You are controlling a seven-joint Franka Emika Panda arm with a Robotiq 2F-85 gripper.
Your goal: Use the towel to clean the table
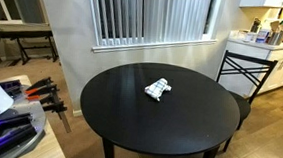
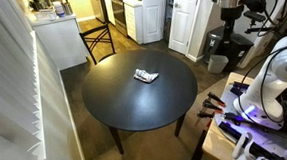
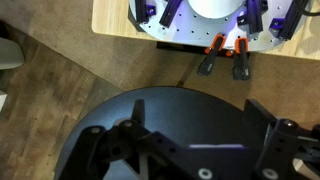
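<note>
The crumpled white towel (image 1: 158, 89) lies near the middle of the round black table (image 1: 129, 120) in both exterior views, with a chair (image 2: 98, 41) beyond it. The wrist view shows the gripper (image 3: 205, 150), its fingers spread wide apart above the table's edge, near orange clamps (image 3: 222, 58).

Soft, even room light here, with darkness behind the blinds (image 1: 151, 15) and no hard shadows in both exterior views. The black table (image 1: 159, 110) takes only a faint grey sheen and swallows detail. In the wrist view the hand (image 3: 205, 152) sits dark and blurred up close, while the floor (image 3: 60, 70) looks sharper.
</note>
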